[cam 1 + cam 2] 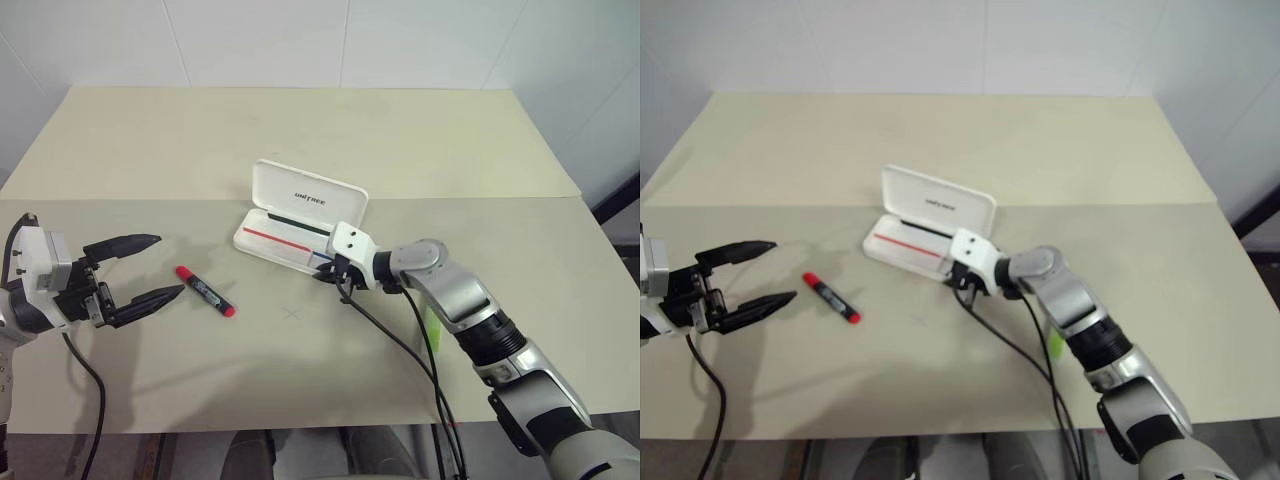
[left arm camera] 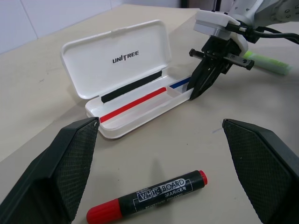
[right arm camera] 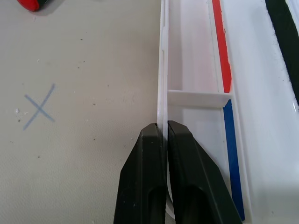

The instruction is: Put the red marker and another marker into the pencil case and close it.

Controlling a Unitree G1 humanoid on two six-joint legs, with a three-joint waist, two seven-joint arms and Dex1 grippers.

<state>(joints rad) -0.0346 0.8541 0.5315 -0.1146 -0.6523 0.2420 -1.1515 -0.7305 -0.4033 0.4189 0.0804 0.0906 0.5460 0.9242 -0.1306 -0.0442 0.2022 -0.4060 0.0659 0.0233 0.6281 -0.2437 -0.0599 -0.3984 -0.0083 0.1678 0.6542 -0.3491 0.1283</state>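
The pencil case [image 1: 300, 225] lies open mid-table, lid upright. The right gripper [image 3: 163, 135] pinches its front wall (at the blue-lined end). The red marker [image 1: 205, 291] lies just beside the left gripper [image 1: 150, 268], fingers spread wide. The green highlighter [image 2: 268, 64] rests under the right arm.

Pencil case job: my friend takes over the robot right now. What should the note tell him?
Right gripper: jaws shut on the front wall of the open pencil case.
Left gripper: jaws open and empty, beside the red marker, which lies on the table.
Green highlighter: on the table behind the right arm.
Done: case opened.
Left: put both markers in, then close the lid.
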